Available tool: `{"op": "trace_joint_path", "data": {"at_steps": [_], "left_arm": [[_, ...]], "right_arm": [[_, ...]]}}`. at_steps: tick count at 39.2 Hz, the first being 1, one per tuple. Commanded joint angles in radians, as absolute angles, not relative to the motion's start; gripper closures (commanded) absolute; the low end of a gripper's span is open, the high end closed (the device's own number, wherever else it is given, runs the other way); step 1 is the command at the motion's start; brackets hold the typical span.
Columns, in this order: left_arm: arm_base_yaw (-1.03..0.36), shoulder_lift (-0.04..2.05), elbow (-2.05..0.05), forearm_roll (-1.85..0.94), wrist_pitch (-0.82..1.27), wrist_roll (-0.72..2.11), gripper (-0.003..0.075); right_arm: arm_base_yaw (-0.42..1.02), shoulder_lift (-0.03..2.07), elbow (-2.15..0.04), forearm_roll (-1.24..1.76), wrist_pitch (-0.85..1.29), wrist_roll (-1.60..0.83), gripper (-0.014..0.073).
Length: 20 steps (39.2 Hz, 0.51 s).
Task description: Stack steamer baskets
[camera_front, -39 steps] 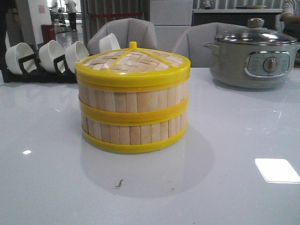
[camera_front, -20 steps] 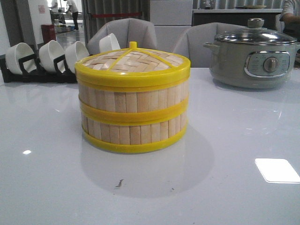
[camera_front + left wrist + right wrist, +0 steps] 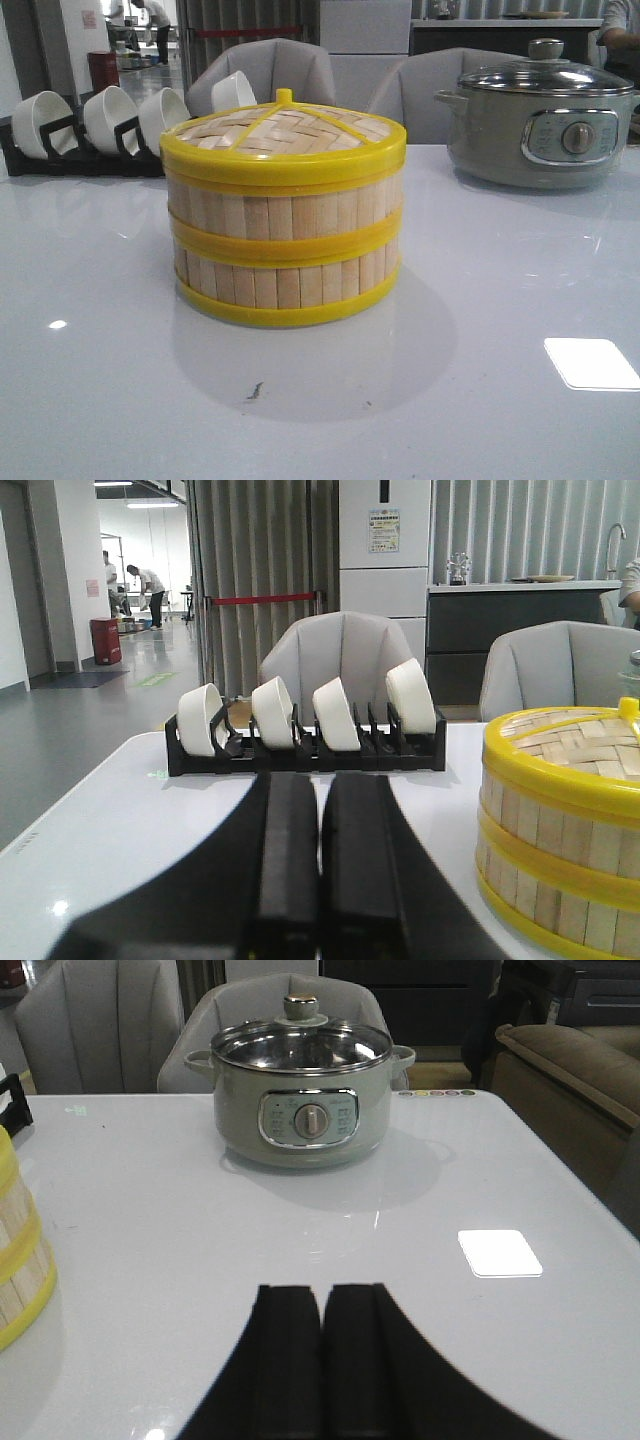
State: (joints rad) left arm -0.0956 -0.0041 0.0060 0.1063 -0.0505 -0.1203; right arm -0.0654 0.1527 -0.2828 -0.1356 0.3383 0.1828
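Note:
Two steamer baskets stand stacked in the middle of the white table, the upper basket [image 3: 283, 212] on the lower basket [image 3: 285, 285], with a woven lid [image 3: 283, 133] on top. The stack also shows in the left wrist view [image 3: 560, 830] and its edge in the right wrist view [image 3: 18, 1260]. My left gripper [image 3: 320, 780] is shut and empty, low over the table to the left of the stack. My right gripper [image 3: 323, 1292] is shut and empty, to the right of the stack. Neither gripper appears in the front view.
A black rack [image 3: 80, 160] of white bowls [image 3: 336, 712] stands at the back left. A grey electric pot [image 3: 540, 115] with a glass lid sits at the back right. Grey chairs [image 3: 270, 70] stand behind the table.

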Motion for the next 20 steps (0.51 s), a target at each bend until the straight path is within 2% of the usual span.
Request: {"op": "trace_joint_path", "data": {"at_steps": [1, 20], "left_arm": [[-0.094, -0.017, 0.008, 0.108, -0.143, -0.121, 0.0636], [-0.094, -0.017, 0.008, 0.108, -0.143, -0.121, 0.0636]], "right_arm": [[-0.069, 0.161, -0.313, -0.143, 0.251, 0.175, 0.0543], [-0.071, 0.15, -0.313, -0.168, 0.246, 0.175, 0.0543]]}}
